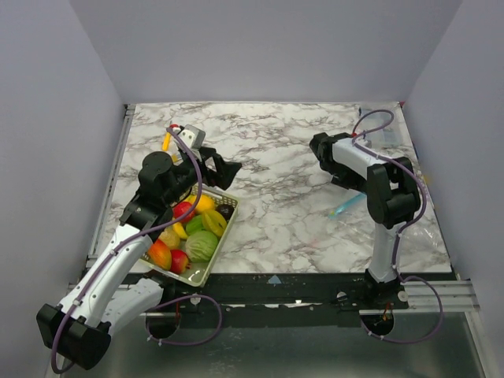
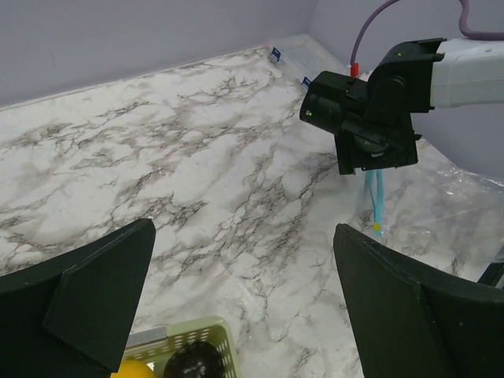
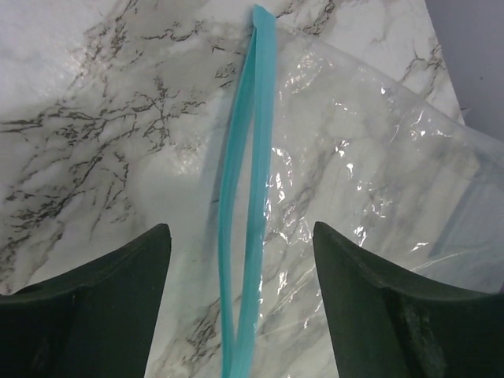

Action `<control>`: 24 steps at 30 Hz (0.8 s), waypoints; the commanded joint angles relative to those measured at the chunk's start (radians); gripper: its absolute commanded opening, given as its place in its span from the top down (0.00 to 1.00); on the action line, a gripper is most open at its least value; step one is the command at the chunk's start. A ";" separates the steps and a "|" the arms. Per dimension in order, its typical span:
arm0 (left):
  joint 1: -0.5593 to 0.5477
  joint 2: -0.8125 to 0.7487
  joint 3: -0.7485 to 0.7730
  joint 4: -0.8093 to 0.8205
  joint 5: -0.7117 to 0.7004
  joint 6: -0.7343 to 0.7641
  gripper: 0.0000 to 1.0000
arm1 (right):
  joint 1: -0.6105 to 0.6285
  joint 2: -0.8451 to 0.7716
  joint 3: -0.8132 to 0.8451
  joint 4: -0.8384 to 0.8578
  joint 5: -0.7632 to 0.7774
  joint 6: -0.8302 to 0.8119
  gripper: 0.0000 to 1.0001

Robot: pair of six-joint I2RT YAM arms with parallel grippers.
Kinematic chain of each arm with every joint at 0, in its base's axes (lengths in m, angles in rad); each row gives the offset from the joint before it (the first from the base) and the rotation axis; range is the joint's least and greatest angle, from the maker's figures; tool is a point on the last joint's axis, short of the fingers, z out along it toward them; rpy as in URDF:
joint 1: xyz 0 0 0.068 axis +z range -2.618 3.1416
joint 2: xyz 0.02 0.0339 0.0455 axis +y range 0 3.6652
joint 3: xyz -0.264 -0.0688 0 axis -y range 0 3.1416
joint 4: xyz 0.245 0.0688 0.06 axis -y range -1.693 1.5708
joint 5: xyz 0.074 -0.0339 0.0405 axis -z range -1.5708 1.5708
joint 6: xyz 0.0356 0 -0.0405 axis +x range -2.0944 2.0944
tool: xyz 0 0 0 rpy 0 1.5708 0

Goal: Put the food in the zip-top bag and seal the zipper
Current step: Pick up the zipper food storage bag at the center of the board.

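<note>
The food (image 1: pixel 193 233), glossy red, yellow, green and orange pieces, is heaped in a pale green mesh basket (image 1: pixel 194 277) at the lower left of the top view, none of it in the zip-top bag (image 3: pixel 378 181). The bag lies flat and clear on the marble tabletop (image 1: pixel 276 157) at the right edge of that view. Its zipper (image 3: pixel 248 189) runs up the middle of the right wrist view, the two teal strips joined at the top and slightly parted lower down. The right end effector (image 3: pixel 239 232) hangs over the zipper with its fingers spread to either side, pinching nothing. The left end effector (image 2: pixel 244 228) is likewise spread and empty, above the basket's far corner.
</note>
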 commanded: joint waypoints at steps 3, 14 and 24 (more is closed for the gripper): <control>-0.008 0.011 0.016 0.001 0.041 -0.015 0.02 | 0.003 0.009 -0.062 0.011 0.070 0.042 0.27; -0.008 0.027 0.017 -0.001 0.048 -0.020 0.02 | 0.004 0.028 -0.120 0.033 0.099 0.069 0.46; -0.009 0.039 0.019 -0.003 0.053 -0.023 0.02 | 0.003 -0.003 -0.160 0.074 0.112 0.082 0.83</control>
